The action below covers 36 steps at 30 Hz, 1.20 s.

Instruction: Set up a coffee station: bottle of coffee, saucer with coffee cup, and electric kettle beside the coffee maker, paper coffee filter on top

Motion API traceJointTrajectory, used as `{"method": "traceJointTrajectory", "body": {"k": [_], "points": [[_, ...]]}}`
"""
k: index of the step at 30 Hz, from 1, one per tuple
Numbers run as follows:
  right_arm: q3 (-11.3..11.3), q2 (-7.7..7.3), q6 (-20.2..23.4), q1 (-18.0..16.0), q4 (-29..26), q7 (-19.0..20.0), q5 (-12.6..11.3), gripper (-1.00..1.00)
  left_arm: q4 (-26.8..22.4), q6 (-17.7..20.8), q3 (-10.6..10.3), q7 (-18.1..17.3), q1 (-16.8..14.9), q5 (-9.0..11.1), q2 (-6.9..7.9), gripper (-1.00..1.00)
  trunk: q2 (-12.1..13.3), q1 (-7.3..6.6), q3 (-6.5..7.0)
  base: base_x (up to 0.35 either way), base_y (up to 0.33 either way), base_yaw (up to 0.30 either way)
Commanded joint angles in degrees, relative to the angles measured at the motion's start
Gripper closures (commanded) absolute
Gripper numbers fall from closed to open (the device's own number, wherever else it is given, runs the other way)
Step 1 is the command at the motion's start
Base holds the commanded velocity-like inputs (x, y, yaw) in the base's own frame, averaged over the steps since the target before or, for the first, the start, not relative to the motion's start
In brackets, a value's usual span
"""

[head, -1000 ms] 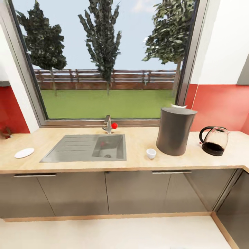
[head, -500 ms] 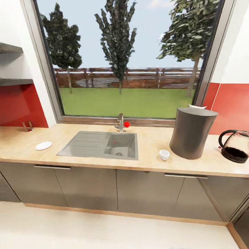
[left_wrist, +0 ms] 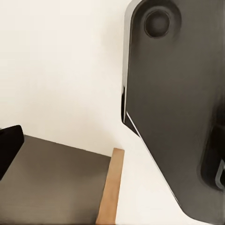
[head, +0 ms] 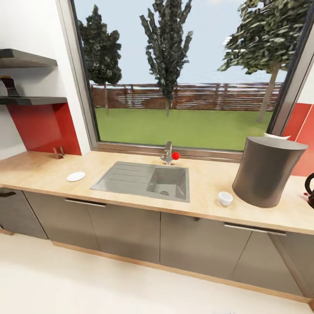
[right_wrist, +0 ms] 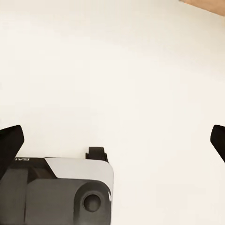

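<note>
Four task items stand on the countertop (head: 205,185): the saucer (head: 76,176) lies left of the steel sink (head: 146,181), the coffee cup (head: 225,198) sits just beside the coffee maker (head: 267,172), and a white paper coffee filter (head: 275,136) peeks over its flat top. At the frame's right edge the electric kettle (head: 310,192) is partly visible. Right gripper (right_wrist: 115,140) fingertips sit wide apart above pale floor (right_wrist: 112,65); left finger spacing cannot be determined.
</note>
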Motion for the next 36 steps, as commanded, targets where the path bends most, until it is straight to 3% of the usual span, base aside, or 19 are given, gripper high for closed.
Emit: {"method": "traceJointTrajectory", "body": {"k": [1,18,36], "points": [[-0.45,0.04,0.17,-0.04,-0.04,-0.18,0.58,-1.00,-0.10,-0.08,0.12,0.11,0.02,-0.02,-0.01,-1.00,-0.12,0.03,-0.14,0.000,0.000,0.267],[-0.48,0.07,0.46,-0.04,-0.04,-0.21,0.61,-1.00,-0.15,-0.08,0.05,0.11,0.02,-0.02,-0.17,-1.00,-0.12,0.03,-0.55,0.000,0.002,0.274],[-0.48,0.06,0.58,-0.03,-0.04,-0.21,0.55,-1.00,-0.19,-0.08,0.05,0.06,-0.06,-0.02,-0.17,-1.00,-0.12,0.03,-1.19,0.130,0.275,0.262]]}}
